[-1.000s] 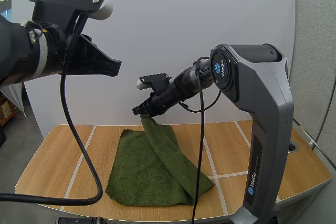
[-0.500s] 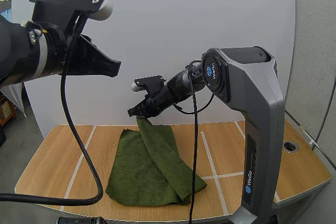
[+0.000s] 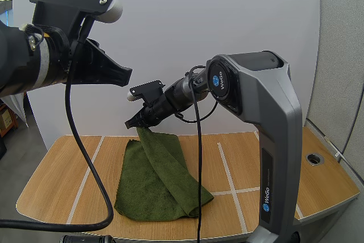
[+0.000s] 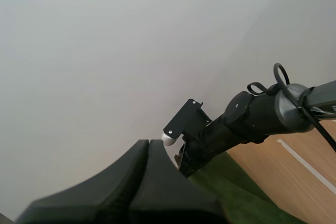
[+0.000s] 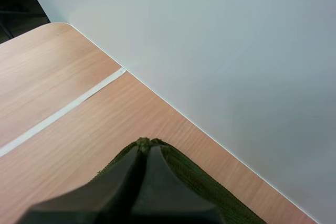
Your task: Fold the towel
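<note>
From above, my right hand (image 3: 132,123) is raised off the counter (image 3: 62,163) with its two black fingers pinched on one corner of the towel (image 3: 159,180). From that corner the cloth hangs straight below the fingertips and then runs away from my right hand in a long raised ridge, laid over the flat part that rests on the wood. My right wrist camera adds the grip up close: the fingers lie together as one dark wedge, a thin rolled edge of green peeks out at their very tip, and more cloth spreads just behind and beneath them. The same view shows the counter's rounded far corner and a pale stripe (image 5: 58,114) running across the wood beyond my fingertips, up to the plain white wall (image 5: 236,51). My left hand (image 3: 124,75) hangs high in the overhead view, well apart from the towel and above it. Its own camera shows what the overhead one cannot: the fingers (image 4: 134,169) are pressed together with nothing between them, ribbed faces touching, pointing toward my right hand, which sits beyond their tip over the green cloth. The towel is dark olive green, thick and nubbly like terry, with soft rounded folds. The counter is light wood grain with smooth, rounded edges, marked into sections by thin pale stripes. Both hands are matte black, hard and angular.
</note>
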You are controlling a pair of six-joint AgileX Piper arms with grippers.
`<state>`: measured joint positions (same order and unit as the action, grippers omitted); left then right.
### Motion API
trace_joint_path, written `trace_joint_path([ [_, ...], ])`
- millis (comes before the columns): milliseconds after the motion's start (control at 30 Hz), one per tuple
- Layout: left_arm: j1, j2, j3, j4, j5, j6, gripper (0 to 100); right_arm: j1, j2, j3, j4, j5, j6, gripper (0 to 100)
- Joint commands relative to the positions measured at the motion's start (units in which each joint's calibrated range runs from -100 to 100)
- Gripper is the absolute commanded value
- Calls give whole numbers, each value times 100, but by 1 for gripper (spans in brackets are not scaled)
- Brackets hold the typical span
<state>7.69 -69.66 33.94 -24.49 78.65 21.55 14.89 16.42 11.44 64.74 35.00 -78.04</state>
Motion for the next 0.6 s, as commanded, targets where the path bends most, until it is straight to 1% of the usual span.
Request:
trace_joint_path([
  [0,5,-27,-4,-36,88,-57,0,15,437,-499,60,227,7,0],
  [233,5,-27,-4,-36,83,-66,0,23,671,-642,9,266,90,0],
  [333,5,-27,-4,-36,83,-94,0,77,929,-668,10,314,90,0],
  [567,5,-27,-4,-36,83,-102,0,192,1034,-668,32,271,81,0],
])
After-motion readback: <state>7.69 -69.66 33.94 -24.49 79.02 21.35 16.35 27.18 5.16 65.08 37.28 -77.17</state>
